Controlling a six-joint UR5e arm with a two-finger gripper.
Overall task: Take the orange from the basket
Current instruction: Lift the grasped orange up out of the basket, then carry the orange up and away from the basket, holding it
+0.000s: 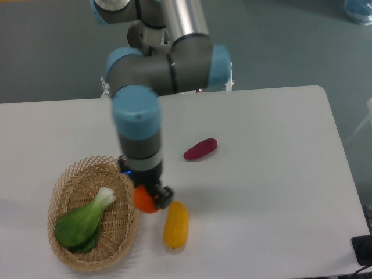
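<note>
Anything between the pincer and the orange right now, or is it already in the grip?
Nothing visible is in the way. The pincer is closed on the orange, which is outside the basket, just past its right rim. The yellow fruit lies on the table close by on the lower right, apart from the orange.

Oranges: one (143,200)
Baskets: one (65,189)
Leafy greens: one (80,224), in the basket
Yellow fruits: one (175,225)
Purple sweet potatoes: one (200,149)
Arms: one (139,125)
Desks: one (273,174)
</note>
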